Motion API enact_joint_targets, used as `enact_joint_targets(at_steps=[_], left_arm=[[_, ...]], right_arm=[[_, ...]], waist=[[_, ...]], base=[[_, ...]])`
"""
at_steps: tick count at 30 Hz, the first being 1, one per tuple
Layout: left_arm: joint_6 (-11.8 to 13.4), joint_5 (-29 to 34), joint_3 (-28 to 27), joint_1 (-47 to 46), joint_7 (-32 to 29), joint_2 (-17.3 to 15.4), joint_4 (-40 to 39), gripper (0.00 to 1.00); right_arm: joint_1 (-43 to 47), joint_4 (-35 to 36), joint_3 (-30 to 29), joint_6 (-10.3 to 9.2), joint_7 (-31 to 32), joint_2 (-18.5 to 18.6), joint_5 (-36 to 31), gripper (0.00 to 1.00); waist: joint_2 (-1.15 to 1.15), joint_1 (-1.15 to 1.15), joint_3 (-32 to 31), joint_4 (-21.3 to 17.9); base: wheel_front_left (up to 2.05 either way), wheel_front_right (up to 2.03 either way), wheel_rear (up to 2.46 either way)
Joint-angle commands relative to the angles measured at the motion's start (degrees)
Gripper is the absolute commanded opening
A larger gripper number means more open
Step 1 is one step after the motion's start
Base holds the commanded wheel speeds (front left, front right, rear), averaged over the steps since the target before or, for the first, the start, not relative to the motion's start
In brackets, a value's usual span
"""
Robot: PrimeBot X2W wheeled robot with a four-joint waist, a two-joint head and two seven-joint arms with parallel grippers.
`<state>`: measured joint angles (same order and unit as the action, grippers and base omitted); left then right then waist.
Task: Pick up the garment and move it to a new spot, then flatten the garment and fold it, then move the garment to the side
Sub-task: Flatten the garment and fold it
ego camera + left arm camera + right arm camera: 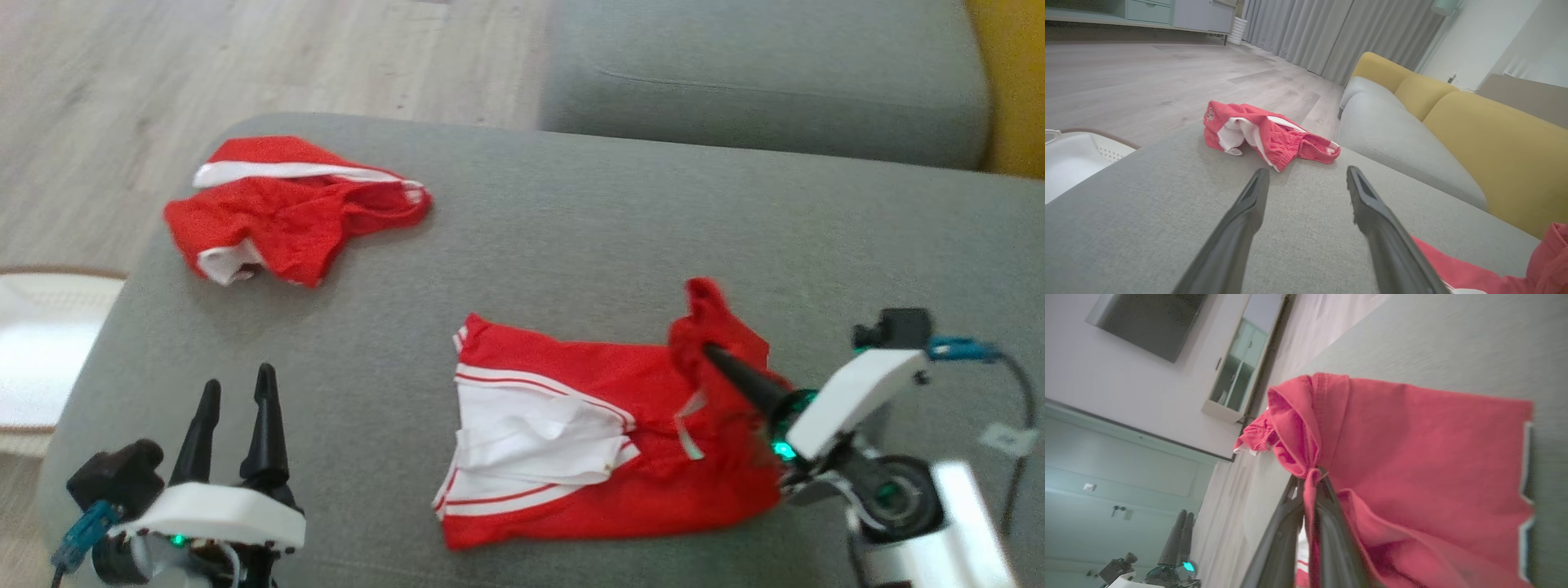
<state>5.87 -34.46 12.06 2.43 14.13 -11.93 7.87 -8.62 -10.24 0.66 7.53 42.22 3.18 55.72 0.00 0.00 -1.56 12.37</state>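
The right pincer (712, 353) is clamped on a raised fold of the red-and-white garment (653, 490) and holds that corner up off the grey cushion (571, 245). The rest of the garment lies spread near the cushion's front edge, white striped panel facing up. The left pincer (237, 380) stands wide and empty over the cushion's near left corner, apart from the cloth. A second red garment (286, 216) lies crumpled near the far left edge.

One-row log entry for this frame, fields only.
right fingers: shut on near red garment, edge raised | left fingers: open, empty | far red garment: crumpled, untouched
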Motion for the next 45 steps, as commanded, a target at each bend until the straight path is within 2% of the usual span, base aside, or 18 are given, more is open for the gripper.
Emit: enact_joint_targets(at_steps=[1,11,16,32,33,34,35,41,45], left_arm=[[-0.03,-0.57,-2.04,-2.30,0.07,-0.59,-1.28,1.00],[-0.09,-0.58,-1.23,-3.02,-0.16,-0.20,-0.68,1.00],[-0.32,-0.75,-1.26,-3.35,-0.14,-0.39,-0.14,1.00],[-1.12,-1.14,-0.85,-4.87,0.18,-0.04,1.51,1.00],[-1.17,-1.16,-0.83,-4.98,0.20,-0.01,1.67,1.00],[-1.17,-1.17,-0.82,-5.07,0.22,0.03,1.80,1.00],[-1.16,-1.17,-0.83,-5.10,0.24,0.04,1.91,1.00],[-0.98,-1.39,-1.34,-4.95,0.34,-0.17,2.49,1.00],[-0.78,-1.53,-1.96,-4.57,0.42,-0.48,2.30,1.00]], right_arm=[[-3.21,0.59,4.28,-0.04,-2.92,-0.27,3.24,0.00],[-9.36,-9.40,17.76,-0.04,-14.76,-0.29,11.29,0.00],[-12.68,-15.73,23.17,-0.04,-18.36,-0.30,14.61,0.00],[-19.29,-26.45,36.73,-0.04,-25.48,-0.30,24.93,0.00],[-19.80,-27.24,37.49,-0.04,-25.90,-0.30,25.32,0.23],[-20.21,-27.74,38.20,-0.04,-26.26,-0.30,26.00,0.73],[-20.54,-28.11,38.92,-0.04,-26.57,-0.30,26.74,1.00],[-22.43,-28.01,41.98,-0.04,-28.69,-0.30,30.45,1.00],[-24.08,-26.26,41.44,-0.04,-31.28,0.19,29.84,1.00]], waist=[[0.00,0.00,-0.12,2.84],[0.00,0.00,0.43,8.59],[0.00,0.00,0.67,10.49],[0.00,0.00,2.17,11.69],[0.00,0.00,2.25,11.77],[0.00,0.00,2.30,11.82],[0.00,0.00,2.31,11.85],[0.00,0.00,1.62,10.70],[0.00,0.00,1.05,8.78]], base=[[0.00,0.00,0.00],[0.00,0.00,0.00],[0.00,0.00,0.00],[0.00,0.00,0.00],[0.00,0.00,0.00],[0.00,0.00,0.00],[0.00,0.00,0.00],[0.00,0.00,0.00],[0.00,0.00,0.00]])
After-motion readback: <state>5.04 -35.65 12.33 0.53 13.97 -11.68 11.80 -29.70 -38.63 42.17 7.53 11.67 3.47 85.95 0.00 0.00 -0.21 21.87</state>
